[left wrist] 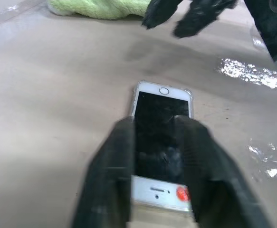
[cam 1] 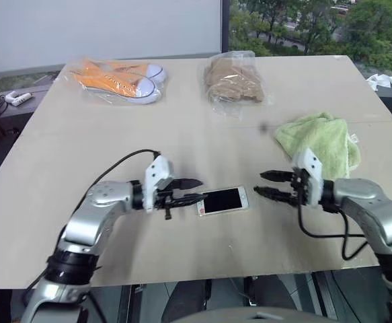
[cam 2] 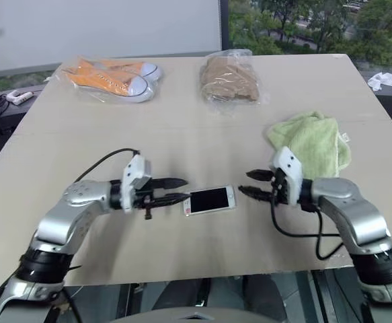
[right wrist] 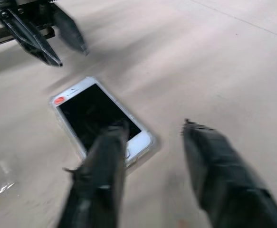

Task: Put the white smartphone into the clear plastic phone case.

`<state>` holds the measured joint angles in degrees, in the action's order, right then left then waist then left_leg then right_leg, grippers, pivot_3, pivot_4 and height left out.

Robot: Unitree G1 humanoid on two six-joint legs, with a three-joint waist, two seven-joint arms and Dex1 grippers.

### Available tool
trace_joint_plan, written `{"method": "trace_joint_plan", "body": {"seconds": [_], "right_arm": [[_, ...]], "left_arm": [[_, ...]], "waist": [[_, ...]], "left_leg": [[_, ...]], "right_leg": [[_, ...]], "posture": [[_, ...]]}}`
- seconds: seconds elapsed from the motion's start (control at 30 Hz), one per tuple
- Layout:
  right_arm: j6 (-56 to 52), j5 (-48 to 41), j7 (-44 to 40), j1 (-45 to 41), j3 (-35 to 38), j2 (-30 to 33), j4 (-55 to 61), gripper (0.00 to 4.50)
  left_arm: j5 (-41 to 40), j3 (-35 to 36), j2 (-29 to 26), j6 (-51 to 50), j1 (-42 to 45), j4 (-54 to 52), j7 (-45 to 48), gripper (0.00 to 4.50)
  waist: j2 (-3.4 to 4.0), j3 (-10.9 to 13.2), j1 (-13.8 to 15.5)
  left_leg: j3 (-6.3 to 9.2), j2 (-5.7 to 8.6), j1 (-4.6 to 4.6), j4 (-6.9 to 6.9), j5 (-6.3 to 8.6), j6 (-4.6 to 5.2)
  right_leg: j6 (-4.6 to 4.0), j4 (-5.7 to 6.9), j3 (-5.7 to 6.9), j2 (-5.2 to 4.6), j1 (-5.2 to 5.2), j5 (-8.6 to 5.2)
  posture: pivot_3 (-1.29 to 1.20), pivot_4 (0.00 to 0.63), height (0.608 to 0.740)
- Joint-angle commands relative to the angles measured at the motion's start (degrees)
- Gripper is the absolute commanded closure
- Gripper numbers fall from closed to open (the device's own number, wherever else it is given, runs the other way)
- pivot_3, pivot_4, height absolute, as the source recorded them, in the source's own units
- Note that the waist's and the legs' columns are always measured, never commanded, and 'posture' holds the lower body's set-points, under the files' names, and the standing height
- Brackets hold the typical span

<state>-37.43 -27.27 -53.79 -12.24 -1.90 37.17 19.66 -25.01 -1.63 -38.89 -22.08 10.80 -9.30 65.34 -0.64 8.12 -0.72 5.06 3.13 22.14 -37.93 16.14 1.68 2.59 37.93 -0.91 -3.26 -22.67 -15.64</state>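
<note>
The white smartphone [cam 1: 222, 200] lies flat, dark screen up, near the table's front middle. A faint glossy rim around it in the wrist views looks like the clear plastic phone case [right wrist: 151, 141], with the phone seated in it. My left gripper [cam 1: 198, 190] hovers open at the phone's left end, pointing right, its fingers [left wrist: 107, 171] framing the phone from above without gripping it. My right gripper [cam 1: 259, 183] hangs open a short way off the phone's right end, pointing left, with nothing between its fingers [right wrist: 100, 175].
Orange sneakers in a crinkly clear bag [cam 1: 118, 79] lie at the back left. A bagged brown item [cam 1: 232, 79] sits at the back middle. A green cloth [cam 1: 320, 138] lies just behind my right gripper. The table's front edge [cam 1: 202, 277] runs close below the phone.
</note>
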Motion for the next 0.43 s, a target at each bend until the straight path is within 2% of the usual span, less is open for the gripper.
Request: {"method": "trace_joint_plan", "body": {"seconds": [0.03, 0.07, 0.1, 0.13, 0.23, 0.43], "right_arm": [[3.1, -3.0, -3.5, 5.3, 7.2, 3.7, 2.1, 0.73], [4.5, -2.4, -5.0, 8.0, 8.5, 5.3, 1.8, 0.22], [6.2, -1.8, -6.3, 10.6, 9.8, 6.9, 1.3, 0.00], [7.9, -1.3, -7.3, 12.8, 10.8, 8.1, 0.7, 0.00], [12.4, -0.5, -8.2, 16.3, 13.1, 9.3, -1.3, 0.00], [14.7, -0.7, -9.8, 20.0, 16.2, 10.9, -4.3, 0.00]], "left_arm": [[-1.7, 6.8, -4.1, 0.5, -5.9, -2.3, 0.5, 1.35], [-2.0, 8.9, -5.3, 0.7, -8.2, -2.6, 0.8, 0.86], [-1.8, 10.7, -6.4, 1.5, -10.4, -2.8, 0.8, 0.39], [-1.8, 12.2, -7.3, 2.1, -12.3, -2.9, 1.0, 0.06], [-0.1, 14.2, -8.5, 5.3, -15.6, -2.8, 0.5, 0.06], [4.0, 15.3, -9.2, 8.8, -17.4, -1.0, -2.7, 0.06]], "waist": [[0.04, 0.0, 0.0], [0.06, 0.1, 0.0], [0.06, 0.1, 0.1], [0.07, 0.1, 0.2], [0.09, 0.1, 0.4], [0.12, 0.2, 0.7]], "left_leg": [[-0.03, 0.00, 0.02, 0.03, 0.00, 0.00], [-0.03, 0.00, 0.01, 0.04, 0.00, 0.00], [-0.03, -0.01, 0.00, 0.10, 0.01, 0.01], [-0.03, -0.01, 0.01, 0.13, 0.01, 0.02], [-0.05, -0.02, -0.05, 0.15, 0.12, 0.22], [-0.07, -0.02, -0.19, 0.15, 0.15, 0.26]], "right_leg": [[0.00, -0.02, -0.03, 0.00, -0.02, 0.00], [0.00, -0.03, -0.03, -0.01, -0.01, 0.00], [0.00, -0.06, -0.03, -0.02, -0.01, 0.00], [0.00, -0.10, -0.02, -0.03, -0.01, 0.00], [-0.01, -0.12, -0.02, -0.06, 0.07, 0.00], [-0.01, -0.07, -0.01, -0.09, 0.22, 0.00]], "posture": [[0.00, 0.150, 0.740], [0.00, 0.150, 0.740], [0.00, 0.150, 0.740], [0.00, 0.150, 0.740], [0.00, 0.150, 0.740], [0.00, 0.150, 0.740]]}}
